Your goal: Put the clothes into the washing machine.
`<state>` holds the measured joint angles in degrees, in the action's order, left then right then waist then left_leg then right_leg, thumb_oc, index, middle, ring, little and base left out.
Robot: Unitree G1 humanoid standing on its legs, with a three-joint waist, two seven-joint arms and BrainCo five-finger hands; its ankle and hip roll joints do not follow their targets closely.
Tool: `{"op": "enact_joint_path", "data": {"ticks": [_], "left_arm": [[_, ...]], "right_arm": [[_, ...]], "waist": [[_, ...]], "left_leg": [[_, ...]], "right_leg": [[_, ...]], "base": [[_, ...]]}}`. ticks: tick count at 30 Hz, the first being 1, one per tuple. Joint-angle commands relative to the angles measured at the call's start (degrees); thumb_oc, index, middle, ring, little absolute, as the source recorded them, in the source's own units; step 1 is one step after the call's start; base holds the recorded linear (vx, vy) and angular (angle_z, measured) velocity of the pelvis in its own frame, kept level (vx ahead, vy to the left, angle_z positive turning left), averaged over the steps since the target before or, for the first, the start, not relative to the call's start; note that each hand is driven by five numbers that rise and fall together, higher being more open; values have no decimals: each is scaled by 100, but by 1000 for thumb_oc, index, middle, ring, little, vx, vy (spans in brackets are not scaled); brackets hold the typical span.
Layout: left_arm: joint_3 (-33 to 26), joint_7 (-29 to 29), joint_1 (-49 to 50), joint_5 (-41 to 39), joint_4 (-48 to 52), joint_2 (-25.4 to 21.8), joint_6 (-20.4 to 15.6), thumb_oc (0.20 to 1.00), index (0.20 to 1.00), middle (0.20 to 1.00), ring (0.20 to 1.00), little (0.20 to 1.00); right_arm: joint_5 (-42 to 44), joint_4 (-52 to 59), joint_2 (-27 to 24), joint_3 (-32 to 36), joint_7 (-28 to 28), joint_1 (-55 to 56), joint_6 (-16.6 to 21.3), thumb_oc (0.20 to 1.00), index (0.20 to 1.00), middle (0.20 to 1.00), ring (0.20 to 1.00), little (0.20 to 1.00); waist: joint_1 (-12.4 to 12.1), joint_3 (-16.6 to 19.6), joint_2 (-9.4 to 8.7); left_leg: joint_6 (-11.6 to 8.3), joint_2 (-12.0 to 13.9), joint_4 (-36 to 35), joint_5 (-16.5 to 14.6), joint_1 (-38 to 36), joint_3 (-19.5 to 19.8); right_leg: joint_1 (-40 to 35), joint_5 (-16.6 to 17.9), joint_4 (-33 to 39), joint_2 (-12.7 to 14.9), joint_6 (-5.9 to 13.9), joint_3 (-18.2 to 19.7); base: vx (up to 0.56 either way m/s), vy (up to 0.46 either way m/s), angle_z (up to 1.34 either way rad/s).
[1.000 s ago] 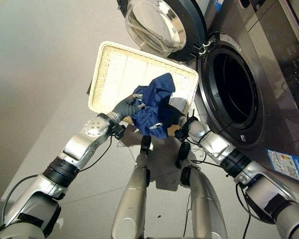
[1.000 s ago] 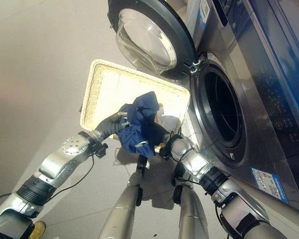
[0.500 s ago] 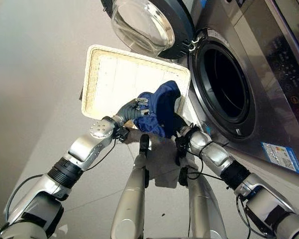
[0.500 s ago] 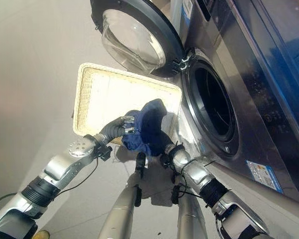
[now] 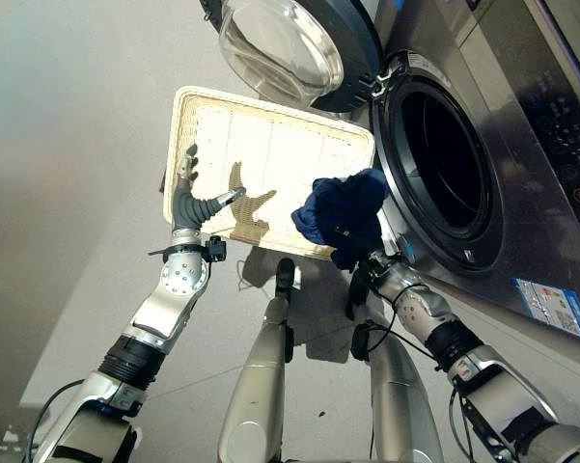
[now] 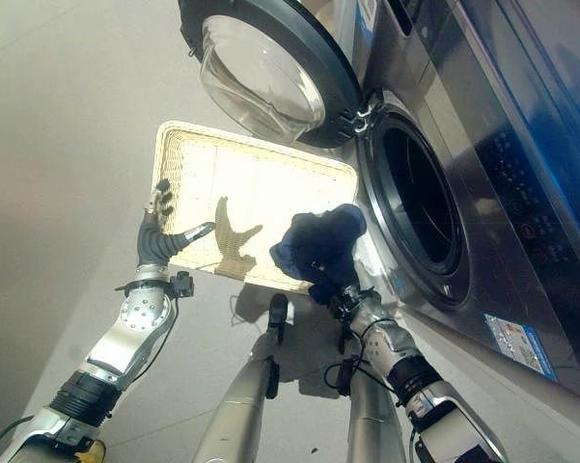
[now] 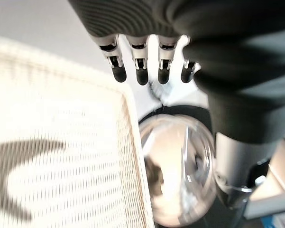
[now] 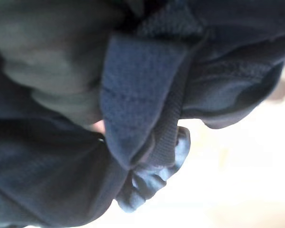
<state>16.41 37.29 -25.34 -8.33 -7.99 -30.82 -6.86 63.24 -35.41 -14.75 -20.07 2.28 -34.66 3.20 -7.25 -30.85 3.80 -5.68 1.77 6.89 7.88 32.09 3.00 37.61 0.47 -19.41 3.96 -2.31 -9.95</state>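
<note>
Left eye view: My right hand [image 5: 352,253] lifts a bunched navy-blue garment [image 5: 343,207] beside the porthole of the front-loading washing machine [image 5: 521,125], whose glass door [image 5: 282,48] stands swung wide. The cloth hangs over the near corner of the cream wicker basket [image 5: 188,116], just beside the steel drum opening [image 5: 444,159] but not yet inside it. My left hand [image 5: 195,201] is raised over the basket's left edge, fingers straight and thumb spread, holding nothing.

Right eye view: The same scene. The garment rides on top of my right hand, which is mostly buried in the folds; the basket floor around it looks bare apart from my left hand's shadow.

Left wrist view: My left fingers [image 7: 141,71] hang straight and loose above the basket's rim, with the door's glass bowl beyond.

Right wrist view: Dark blue cloth [image 8: 142,90] fills the frame, seams and a ribbed cuff bunched close. I cannot tell how my fingers sit in it, since the fabric hides them.

As I judge it, this is the carry step: the garment is out of the basket and short of the drum. The next move calls for swinging my right arm towards the opening, clearing the door seal, pushing the bundle well past the rim, then letting go so no sleeve trails out.
</note>
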Motion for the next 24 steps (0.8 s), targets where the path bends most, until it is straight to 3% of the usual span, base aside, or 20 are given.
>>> {"op": "enact_joint_path", "data": {"ticks": [1, 2, 4, 5, 6, 7, 8, 11, 13, 14, 16, 17, 18, 19, 20, 21, 22, 23, 24], "left_arm": [[-76, 409, -13, 107, -58, 186, -92, 1000, 1000, 1000, 1000, 1000], [-88, 447, 1, 70, -241, 224, -110, 1000, 1000, 1000, 1000, 1000], [-87, 447, -4, 58, -273, 234, -125, 1000, 1000, 1000, 1000, 1000], [-60, 468, 91, -37, -451, 274, -192, 1000, 1000, 1000, 1000, 1000], [-60, 468, 91, -37, -451, 274, -192, 1000, 1000, 1000, 1000, 1000], [-9, 490, 112, -41, -531, 281, -219, 1000, 1000, 1000, 1000, 1000], [44, 521, 170, -68, -609, 245, -243, 1000, 1000, 1000, 1000, 1000], [62, 535, 265, -59, -611, 182, -275, 1000, 1000, 1000, 1000, 1000], [40, 409, 547, -165, -530, -6, -333, 1000, 1000, 1000, 1000, 1000], [35, 397, 540, -170, -518, -18, -340, 1000, 1000, 1000, 1000, 1000], [21, 303, 744, -252, -396, -208, -348, 1000, 1000, 1000, 1000, 1000], [18, 275, 805, -304, -360, -290, -362, 1000, 1000, 1000, 1000, 1000], [18, 263, 814, -321, -339, -316, -358, 1000, 1000, 1000, 1000, 1000], [37, 214, 873, -396, -278, -399, -329, 1000, 1000, 1000, 1000, 1000], [55, 166, 887, -454, -242, -445, -312, 1000, 1000, 1000, 1000, 1000], [52, 115, 905, -491, -209, -479, -266, 1000, 1000, 1000, 1000, 1000], [75, 93, 914, -522, -187, -505, -224, 1000, 1000, 1000, 1000, 1000], [104, 48, 923, -567, -169, -530, -198, 1000, 1000, 1000, 1000, 1000], [123, 14, 923, -613, -148, -550, -175, 1000, 1000, 1000, 1000, 1000]], "right_arm": [[1141, 386, 128, 437, 137, -183, 699, 200, 200, 200, 200, 200], [1674, 310, 101, 849, -14, -395, 1062, 200, 200, 200, 200, 200], [1762, 297, 90, 936, -18, -450, 1068, 200, 200, 200, 200, 200], [2407, 144, -80, 1636, -189, -798, 1649, 200, 200, 200, 200, 200], [2407, 144, -80, 1636, -189, -798, 1649, 200, 200, 200, 200, 200], [2561, 41, -224, 1932, -310, -1021, 1990, 200, 200, 200, 200, 200], [2786, 22, -541, 2327, -647, -1352, 2580, 200, 200, 200, 200, 200], [2786, 168, -934, 2649, -979, -1559, 3190, 200, 200, 200, 200, 200], [2691, 206, -1615, 3124, -1483, -1568, 4281, 200, 200, 200, 200, 200], [2699, 190, -1658, 3141, -1511, -1602, 4340, 200, 200, 200, 200, 200], [2515, 63, -2276, 3576, -2210, -1535, 5581, 200, 200, 200, 200, 200], [2355, 19, -2501, 3740, -2529, -1497, 5987, 200, 200, 200, 200, 200], [2266, -13, -2578, 3792, -2671, -1493, 6127, 200, 200, 200, 200, 200], [1836, -216, -2930, 3969, -3393, -1422, 6733, 200, 200, 200, 200, 200], [1734, -175, -3086, 4011, -3857, -1400, 6911, 200, 200, 200, 200, 200], [1837, -118, -3211, 4079, -4216, -1331, 6924, 438, 438, 438, 438, 438], [2050, -93, -3252, 4114, -4369, -1227, 6848, 614, 614, 614, 614, 614], [2293, -87, -3248, 4102, -4373, -1132, 6619, 1000, 1000, 1000, 1000, 1000], [2520, -112, -3234, 4080, -4280, -1061, 6352, 1000, 1000, 1000, 1000, 1000]], "waist": [[51, 105, 268], [53, 105, 308], [47, 105, 319], [63, 105, 391], [63, 105, 391], [55, 105, 434], [52, 105, 491], [41, 105, 520], [106, 105, 452], [92, 105, 461], [139, 105, 393], [160, 105, 366], [155, 105, 364], [178, 105, 324], [179, 105, 319], [194, 105, 308], [209, 105, 302], [222, 105, 296], [227, 105, 289]], "left_leg": [[263, -565, 145, -183, 233, -85], [251, -539, 152, -129, 301, -110], [247, -529, 151, -120, 319, -114], [238, -523, 160, -176, 287, -141], [238, -523, 160, -176, 287, -141], [237, -524, 163, -180, 303, -142], [231, -504, 189, -193, 340, -157], [247, -464, 224, -161, 452, -176], [290, -487, 308, -286, 456, -171], [295, -476, 306, -231, 509, -173], [330, -489, 362, -322, 512, -148], [344, -496, 385, -331, 534, -134], [350, -491, 389, -284, 577, -134], [362, -507, 449, -306, 616, -120], [363, -501, 482, -297, 662, -119], [361, -507, 529, -308, 697, -112], [357, -504, 571, -311, 734, -113], [363, -510, 595, -315, 762, -110], [367, -513, 611, -315, 779, -114]], "right_leg": [[-82, -212, -75, -9, 535, -181], [-11, -169, -104, -18, 527, -193], [5, -160, -104, -23, 526, -192], [5, -282, -214, -20, 531, -164], [5, -282, -214, -20, 531, -164], [34, -305, -251, -26, 529, -149], [89, -332, -311, -36, 524, -121], [190, -266, -312, -76, 502, -108], [195, -382, -418, -112, 495, -51], [238, -313, -394, -124, 485, -60], [226, -363, -448, -155, 493, -21], [237, -343, -444, -175, 491, -11], [270, -280, -423, -185, 483, -22], [295, -254, -427, -195, 488, -21], [334, -207, -416, -189, 491, -33], [369, -182, -424, -190, 496, -29], [405, -156, -434, -177, 506, -25], [436, -134, -432, -173, 509, -15], [450, -121, -431, -168, 510, -15]], "base": [[70, -9, 1], [82, -10, 1], [67, 6, 1], [97, 9, 1], [122, 12, 1], [76, 28, 3], [57, 34, 5], [48, 8, 1], [63, -34, -1], [26, -52, 1], [59, -71, 2], [42, -54, 2], [17, -47, 9], [13, -30, 9], [47, -28, 7], [40, -6, 1], [55, -6, 2], [46, -6, 5], [70, -14, 4]]}}
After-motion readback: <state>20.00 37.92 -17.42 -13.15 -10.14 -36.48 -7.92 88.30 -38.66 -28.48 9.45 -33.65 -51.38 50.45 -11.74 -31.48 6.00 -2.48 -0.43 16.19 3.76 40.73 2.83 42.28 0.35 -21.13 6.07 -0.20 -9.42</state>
